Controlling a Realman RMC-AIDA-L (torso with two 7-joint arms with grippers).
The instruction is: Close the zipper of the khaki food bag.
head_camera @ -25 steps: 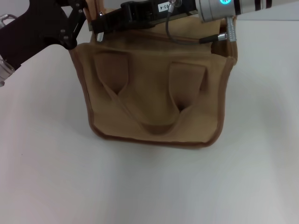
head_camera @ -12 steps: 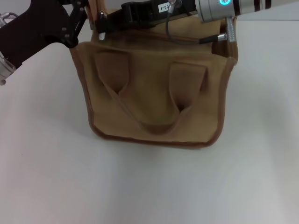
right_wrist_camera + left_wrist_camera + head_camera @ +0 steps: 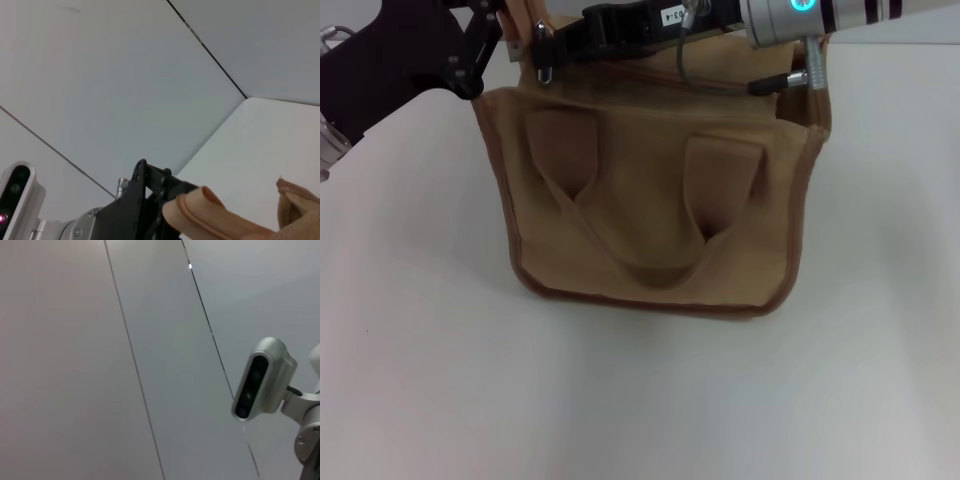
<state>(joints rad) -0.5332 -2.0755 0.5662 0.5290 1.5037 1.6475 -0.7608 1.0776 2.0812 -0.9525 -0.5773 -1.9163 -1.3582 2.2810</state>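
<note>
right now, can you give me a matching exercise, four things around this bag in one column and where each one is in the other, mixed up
Things:
1. left gripper
2. right gripper
3. pull tab
4. strap handles

Places:
A. lying flat in a loop on the near face of the khaki food bag
B. clamped on the bag's far left corner
C. small silver piece hanging at the left end of the bag's top edge
D. reaching across the bag's top from the right, its tip at the silver piece

Pairs: 1-B, 2-D, 3-C, 4-A
</note>
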